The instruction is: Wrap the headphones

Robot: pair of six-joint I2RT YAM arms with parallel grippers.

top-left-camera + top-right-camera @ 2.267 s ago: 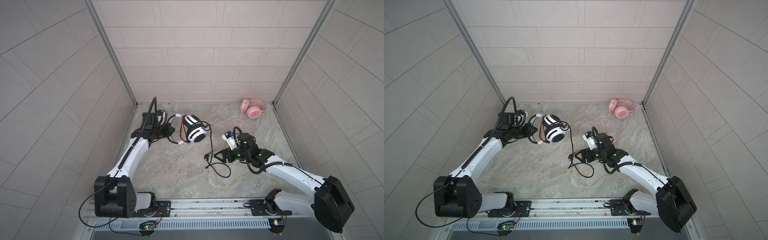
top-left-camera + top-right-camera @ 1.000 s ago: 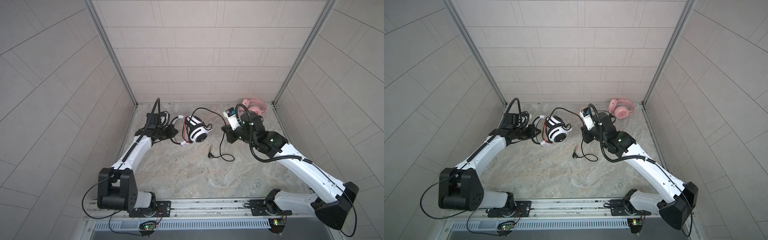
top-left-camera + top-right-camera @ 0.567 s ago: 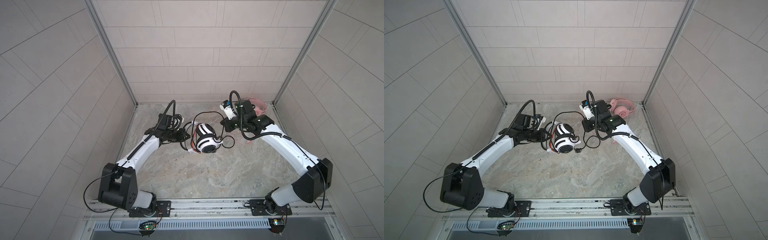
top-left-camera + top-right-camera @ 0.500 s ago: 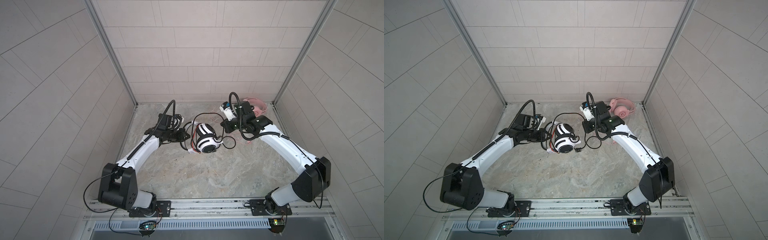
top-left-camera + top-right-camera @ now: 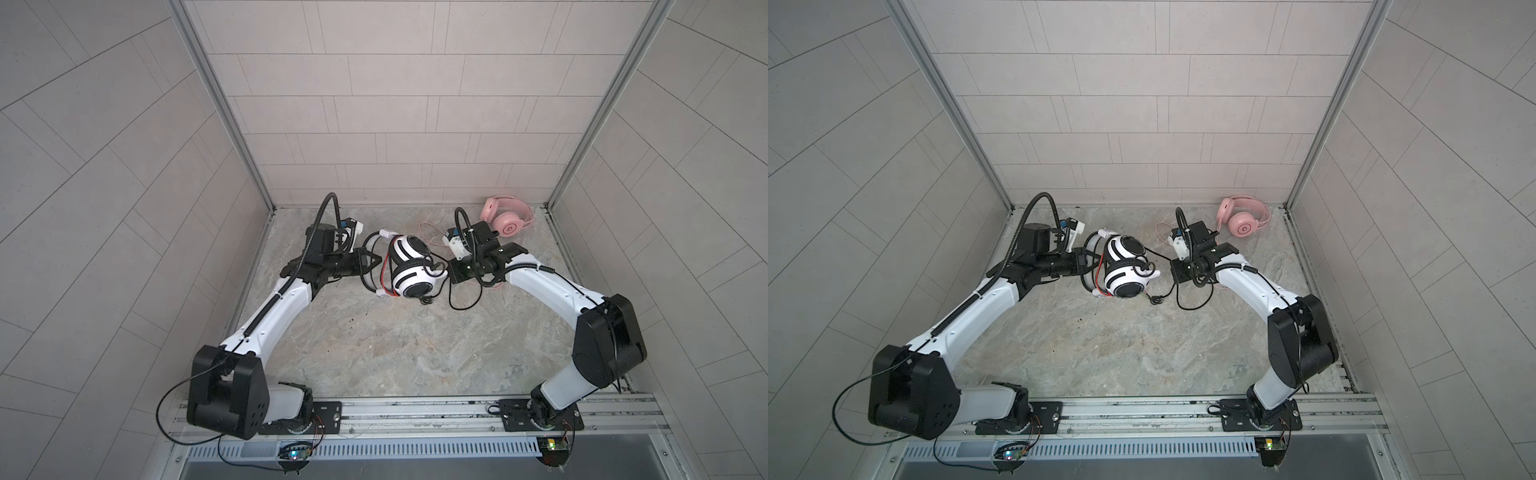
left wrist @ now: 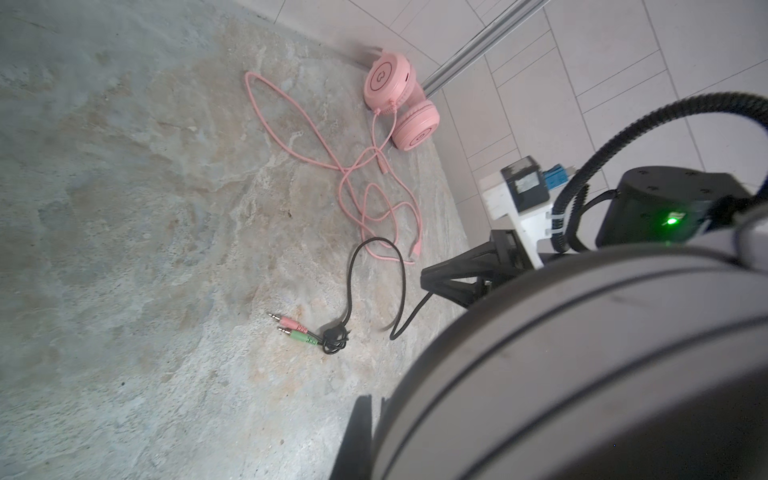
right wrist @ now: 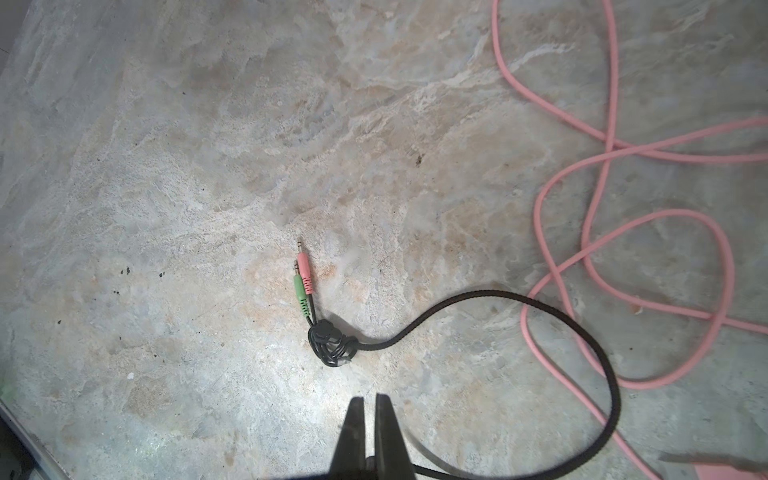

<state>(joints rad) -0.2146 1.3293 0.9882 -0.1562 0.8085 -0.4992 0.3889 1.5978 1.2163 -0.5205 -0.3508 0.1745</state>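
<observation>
White headset [image 5: 409, 266] gripped at far centre.
My left gripper [image 5: 371, 266] is clamped on its headband [image 5: 366, 277]; my right gripper [image 7: 370, 402], just right, pinches its black cord [image 7: 540, 303]. Pink headset [image 5: 508, 219] lies far right.

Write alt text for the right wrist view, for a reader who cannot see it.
The right hand, shut, holds a black braided cord, which loops across a marbled stone tabletop and ends in a small knot with pink and green jack plugs. Loose loops of a pink cord lie nearby.

Grey tiled walls [image 5: 374, 104], marbled stone floor [image 5: 374, 345]
</observation>
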